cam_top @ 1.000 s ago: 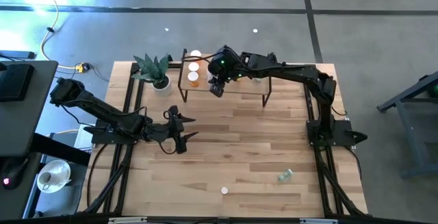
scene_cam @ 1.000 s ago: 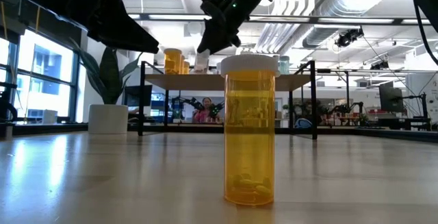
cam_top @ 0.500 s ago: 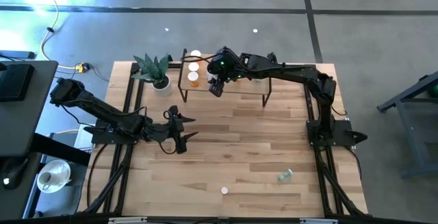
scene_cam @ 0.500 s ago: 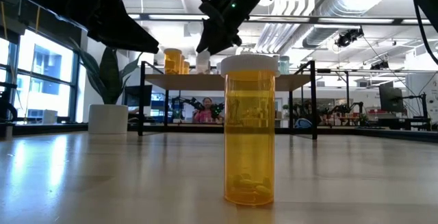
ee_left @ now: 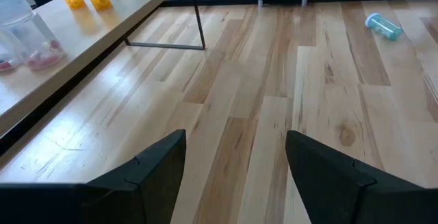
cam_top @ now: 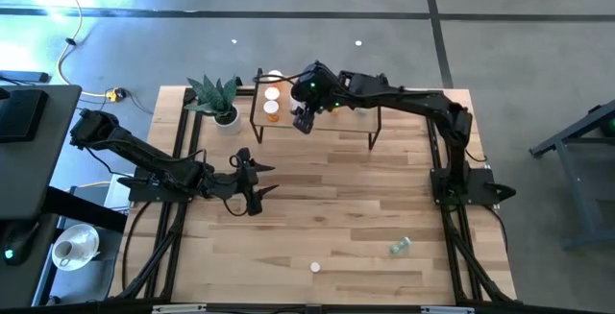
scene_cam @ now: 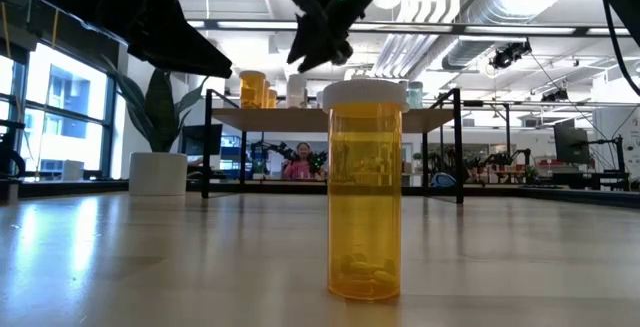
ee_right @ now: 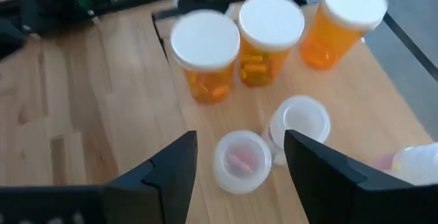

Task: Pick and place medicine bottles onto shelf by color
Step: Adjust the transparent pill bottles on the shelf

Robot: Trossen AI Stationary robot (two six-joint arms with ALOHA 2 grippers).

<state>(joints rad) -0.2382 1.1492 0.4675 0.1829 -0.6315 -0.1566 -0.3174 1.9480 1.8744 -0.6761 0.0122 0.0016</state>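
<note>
Right tool (ee_right: 236, 176) open above clear bottles (ee_right: 241, 159) (hidden overhead) — shelf (ee_right: 205, 125).

You're looking at a grey concrete floor (cam_top: 538, 55) crossed by dark seam lines, with a yellow cable (cam_top: 65, 50) trailing off the tabletop's far left corner. Beyond the far edge, tall windows (scene_cam: 55, 117) glow on one side, and strip lights and silver ducts (scene_cam: 470, 17) run under the ceiling. A person (scene_cam: 298, 160) sits far back among workbenches.
</note>
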